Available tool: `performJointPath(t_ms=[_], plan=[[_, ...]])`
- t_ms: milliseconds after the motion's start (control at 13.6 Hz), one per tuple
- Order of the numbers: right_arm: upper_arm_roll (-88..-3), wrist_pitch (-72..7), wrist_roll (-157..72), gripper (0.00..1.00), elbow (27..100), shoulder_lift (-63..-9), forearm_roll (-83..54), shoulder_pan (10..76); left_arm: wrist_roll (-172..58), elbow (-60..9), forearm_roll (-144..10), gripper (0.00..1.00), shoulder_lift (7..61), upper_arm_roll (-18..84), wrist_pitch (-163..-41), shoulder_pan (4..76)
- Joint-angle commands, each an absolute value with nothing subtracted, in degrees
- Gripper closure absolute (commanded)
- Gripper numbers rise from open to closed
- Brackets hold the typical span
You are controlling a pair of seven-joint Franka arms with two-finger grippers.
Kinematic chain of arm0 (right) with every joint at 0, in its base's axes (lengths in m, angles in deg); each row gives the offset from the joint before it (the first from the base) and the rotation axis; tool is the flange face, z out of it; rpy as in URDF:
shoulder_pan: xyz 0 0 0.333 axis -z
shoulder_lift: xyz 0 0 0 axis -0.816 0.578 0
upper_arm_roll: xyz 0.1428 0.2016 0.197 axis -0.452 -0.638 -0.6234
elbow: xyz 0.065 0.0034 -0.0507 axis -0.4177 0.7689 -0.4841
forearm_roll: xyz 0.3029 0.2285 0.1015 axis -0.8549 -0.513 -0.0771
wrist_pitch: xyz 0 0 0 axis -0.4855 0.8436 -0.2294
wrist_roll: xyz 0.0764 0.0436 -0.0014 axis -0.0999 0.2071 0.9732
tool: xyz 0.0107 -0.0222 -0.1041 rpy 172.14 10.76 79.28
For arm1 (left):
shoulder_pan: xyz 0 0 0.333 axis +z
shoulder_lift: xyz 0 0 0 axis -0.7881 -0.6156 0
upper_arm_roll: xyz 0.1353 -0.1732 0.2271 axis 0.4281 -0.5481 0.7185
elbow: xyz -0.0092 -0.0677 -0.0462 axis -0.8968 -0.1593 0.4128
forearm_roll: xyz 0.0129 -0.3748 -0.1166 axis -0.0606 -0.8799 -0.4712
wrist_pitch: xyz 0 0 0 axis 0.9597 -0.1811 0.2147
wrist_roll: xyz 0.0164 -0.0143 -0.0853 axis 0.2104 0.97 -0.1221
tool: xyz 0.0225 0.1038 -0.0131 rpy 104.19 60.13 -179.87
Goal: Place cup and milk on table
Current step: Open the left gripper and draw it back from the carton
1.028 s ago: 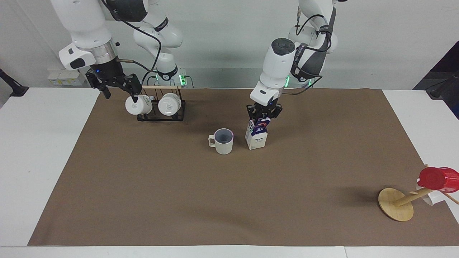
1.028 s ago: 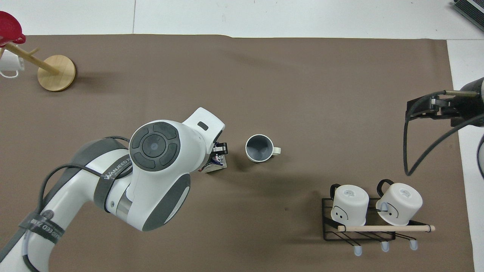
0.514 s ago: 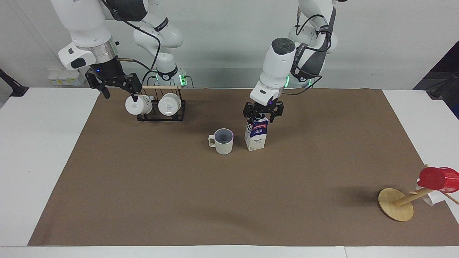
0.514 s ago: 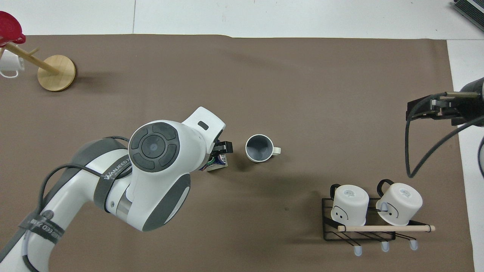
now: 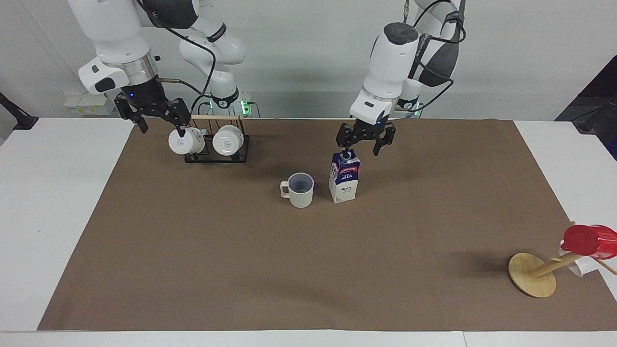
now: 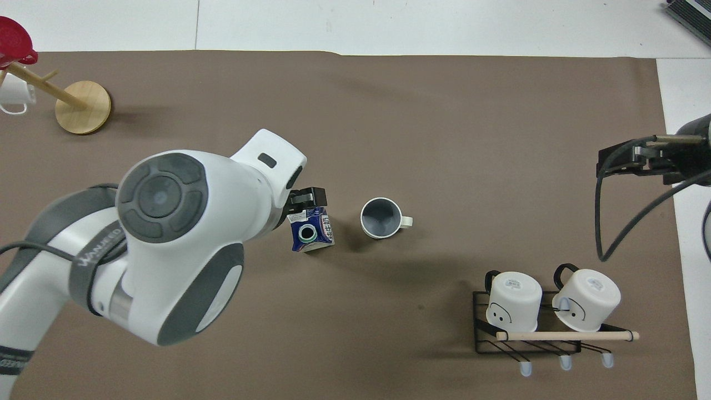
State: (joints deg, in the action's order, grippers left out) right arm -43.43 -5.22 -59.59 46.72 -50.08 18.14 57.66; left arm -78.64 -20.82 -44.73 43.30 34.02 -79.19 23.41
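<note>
The milk (image 5: 344,176) (image 6: 311,236), a blue-and-white gable-top carton, stands upright on the table's brown mat (image 5: 308,270) with nothing holding it. Beside it, toward the right arm's end, the grey-beige cup (image 5: 301,189) (image 6: 380,218) stands upright. My left gripper (image 5: 365,143) hangs open just above the carton's top, clear of it; the overhead view shows only a dark part of the left gripper (image 6: 304,197) under the arm. My right gripper (image 5: 163,126) (image 6: 627,158) waits open and holding nothing, up over the mat's edge at the right arm's end.
A black wire rack (image 5: 217,153) (image 6: 533,344) with two white mugs stands near the robots at the right arm's end. An upright wooden mug tree (image 5: 532,275) (image 6: 83,106) carrying a red cup (image 5: 588,239) (image 6: 14,41) sits at the left arm's end, far from the robots.
My left gripper opened off the milk's top, then rose and drifted toward the left arm's end. The carton stays standing where it was. The right arm has not moved.
</note>
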Motion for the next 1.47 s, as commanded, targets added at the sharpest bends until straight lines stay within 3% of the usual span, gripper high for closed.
performJointPath(t_ms=[0,440,954,1394], plan=[[-43.70,-6.12,-58.29,0.00,48.04,-51.17,16.62,59.69,-74.50,-18.81,-45.78,0.00,43.36,33.69,-76.74,27.47],[-43.70,-6.20,-57.85,0.00,48.04,-51.17,16.62,59.78,-56.74,-14.32,-45.08,0.00,44.33,34.30,-65.15,35.90],[-43.79,-6.12,-57.76,0.00,48.13,-51.17,16.62,59.34,-45.64,-11.78,-44.81,0.00,46.00,34.30,-62.68,47.07],[-43.88,-6.12,-57.76,0.00,48.22,-51.26,16.62,59.34,-45.64,-11.07,-40.33,0.00,46.26,34.30,-59.70,47.26]])
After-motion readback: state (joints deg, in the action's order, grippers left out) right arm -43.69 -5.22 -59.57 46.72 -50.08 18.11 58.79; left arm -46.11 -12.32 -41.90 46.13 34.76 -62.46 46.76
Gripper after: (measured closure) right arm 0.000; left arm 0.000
